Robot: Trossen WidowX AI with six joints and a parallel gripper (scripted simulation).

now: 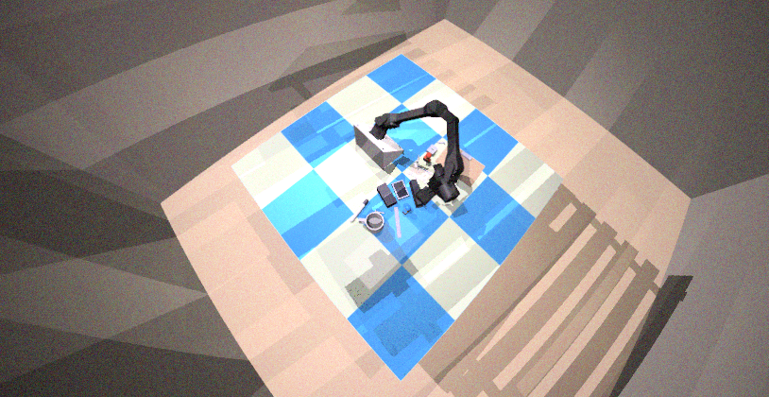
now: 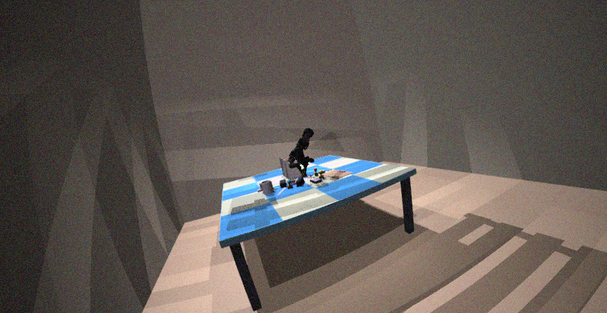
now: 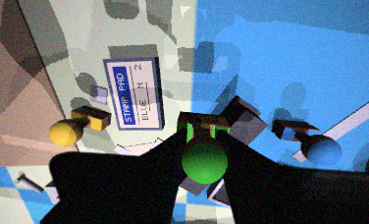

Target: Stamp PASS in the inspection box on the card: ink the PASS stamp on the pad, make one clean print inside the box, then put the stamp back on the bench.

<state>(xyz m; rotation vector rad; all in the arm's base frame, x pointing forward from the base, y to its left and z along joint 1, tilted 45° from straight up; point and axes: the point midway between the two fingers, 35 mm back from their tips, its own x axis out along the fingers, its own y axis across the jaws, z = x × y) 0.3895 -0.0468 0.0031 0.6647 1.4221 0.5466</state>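
Note:
My gripper (image 3: 201,134) is shut on the green-knobbed stamp (image 3: 204,163) (image 2: 303,170). The stamp's dark block points down between the fingertips, above the bench; its underside and any ink on it are hidden. The stamp pad (image 3: 135,95), labelled STAMP PAD BLUE, lies left of and beyond the held stamp in the wrist view. A pale sheet (image 3: 142,146), possibly the card, shows partly behind the left finger; its inspection box and any print cannot be made out.
A yellow-knobbed stamp (image 3: 65,133) and a blue-knobbed stamp (image 3: 321,149) stand on either side. A red-knobbed one (image 1: 427,155) stands farther off. A dark block (image 3: 245,124) lies close right of the held stamp. A grey pot (image 1: 374,220), grey bin (image 1: 376,149) and brown board (image 1: 471,169) are also there.

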